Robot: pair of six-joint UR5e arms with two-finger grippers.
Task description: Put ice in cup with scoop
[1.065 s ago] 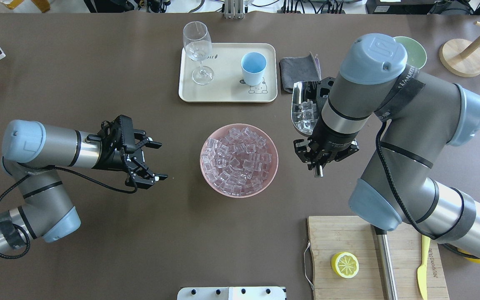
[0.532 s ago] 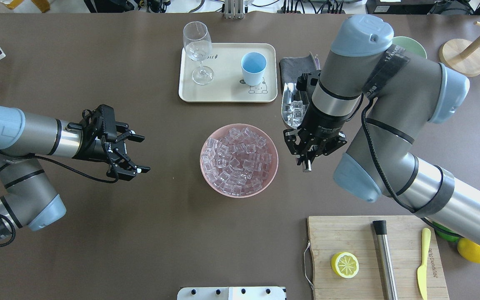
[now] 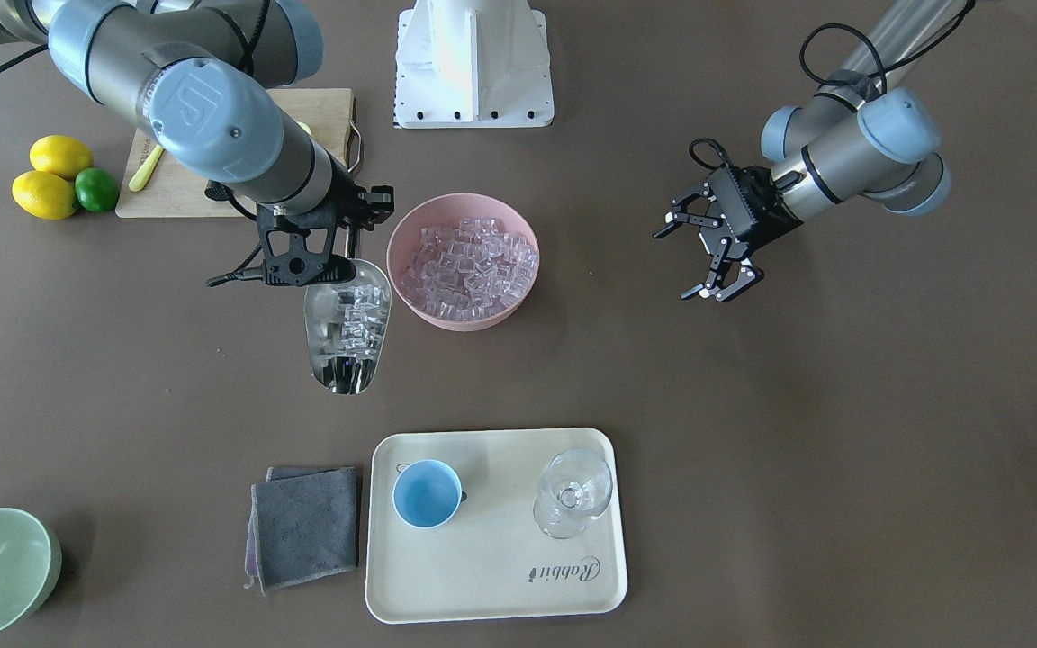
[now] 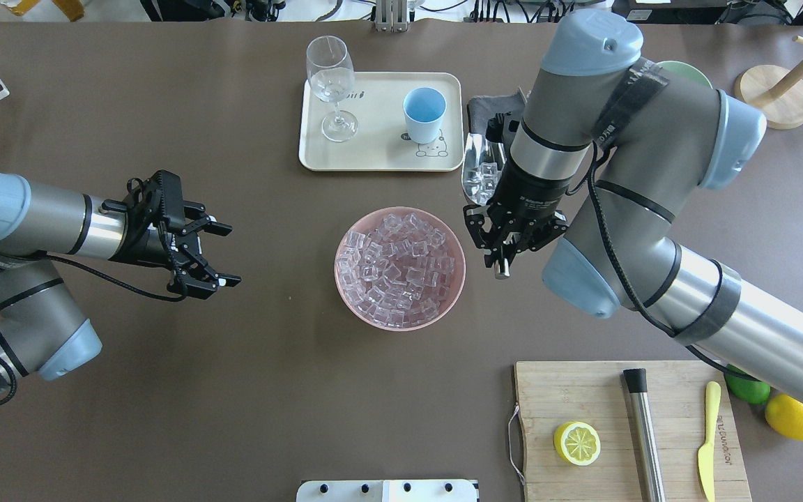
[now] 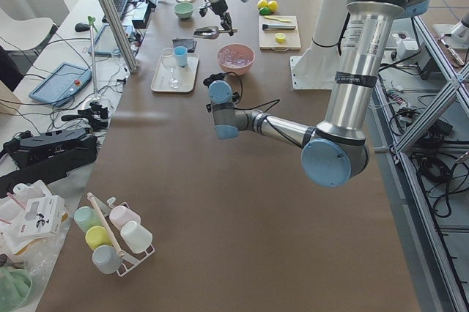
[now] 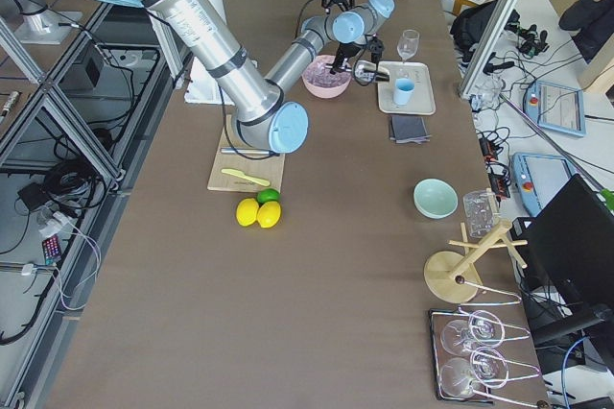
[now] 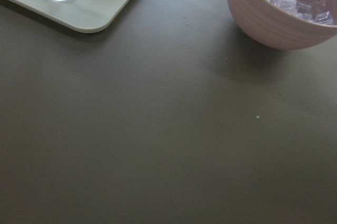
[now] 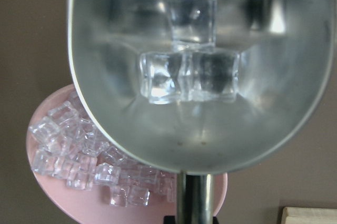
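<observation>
Moved: since the earlier overhead frames the right arm has carried the scoop [image 4: 477, 171] toward the tray [image 4: 373, 157]; the left arm has drawn back toward the bench's [image 4: 164, 390] 9 o'clock edge.
Right pincer [image 4: 502, 247]: clamped together on the scoop's thin rod handle, held above the bench.
Scoop: in the overhead view, at 1 o'clock from the pink bowl [image 4: 338, 268] and between 4 and 5 o'clock from the cup [image 4: 424, 111], just off the tray's edge, trough facing up.
Ice [image 8: 189, 74]: a few clear cubes sit in the trough; many more fill the pink bowl.
Cup: upright on the tray, at 12 o'clock from the bowl, with the wine glass [image 4: 330, 77] at its 9 o'clock.
Left pincer [image 4: 228, 254]: fingers spread apart, holding nothing, well apart from the bowl at its 9 o'clock.
</observation>
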